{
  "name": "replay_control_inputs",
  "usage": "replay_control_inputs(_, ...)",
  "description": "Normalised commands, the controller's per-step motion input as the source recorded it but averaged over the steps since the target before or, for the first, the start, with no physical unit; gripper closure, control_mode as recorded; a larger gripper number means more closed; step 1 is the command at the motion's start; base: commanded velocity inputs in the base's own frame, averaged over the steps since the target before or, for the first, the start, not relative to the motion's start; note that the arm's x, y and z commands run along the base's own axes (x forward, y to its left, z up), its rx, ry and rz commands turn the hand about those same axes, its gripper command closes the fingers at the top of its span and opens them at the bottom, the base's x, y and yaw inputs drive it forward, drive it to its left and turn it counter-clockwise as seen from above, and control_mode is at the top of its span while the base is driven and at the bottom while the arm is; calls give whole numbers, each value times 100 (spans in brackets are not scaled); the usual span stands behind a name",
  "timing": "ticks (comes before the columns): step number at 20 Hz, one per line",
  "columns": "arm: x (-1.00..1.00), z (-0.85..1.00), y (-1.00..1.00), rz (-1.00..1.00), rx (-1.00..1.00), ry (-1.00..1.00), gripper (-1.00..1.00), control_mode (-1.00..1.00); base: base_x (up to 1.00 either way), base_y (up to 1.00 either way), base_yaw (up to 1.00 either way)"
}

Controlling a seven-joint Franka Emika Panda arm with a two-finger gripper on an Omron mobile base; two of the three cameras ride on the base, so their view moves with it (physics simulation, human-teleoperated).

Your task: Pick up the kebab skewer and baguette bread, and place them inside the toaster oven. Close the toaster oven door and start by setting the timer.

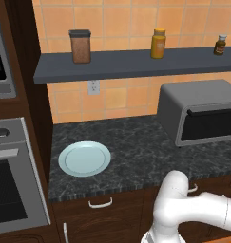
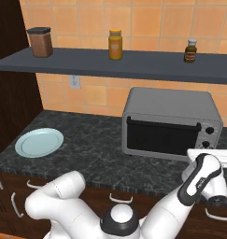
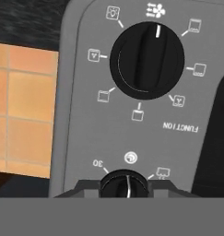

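The toaster oven (image 1: 197, 102) (image 2: 171, 105) stands on the dark counter against the tiled wall. The toaster oven door (image 1: 209, 124) (image 2: 159, 135) is up and closed, and its dark glass shows nothing inside. The kebab skewer and the baguette bread are hidden. My gripper (image 2: 204, 150) (image 3: 125, 186) is at the control panel on the oven's right side. In the hand view its fingertips (image 3: 85, 188) press both sides of the small lower timer knob (image 3: 125, 182). The big function knob (image 3: 146, 60) sits above it.
An empty pale blue plate (image 1: 84, 158) (image 2: 39, 142) lies on the counter's left part. A dark shelf (image 1: 131, 64) above holds a brown canister (image 1: 80, 46), a yellow jar (image 1: 158, 43) and a small bottle (image 1: 220, 45). A built-in wall oven (image 1: 12, 180) stands at the left.
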Motion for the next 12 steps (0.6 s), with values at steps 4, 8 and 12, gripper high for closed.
replay_control_inputs(4,8,0,1,0,1,-4,100,-100,0,0,0)
replay_control_inputs(8,0,0,13,0,3,-1,100,-100,0,0,0)
replay_control_inputs(12,0,0,16,0,3,0,100,-100,0,0,0)
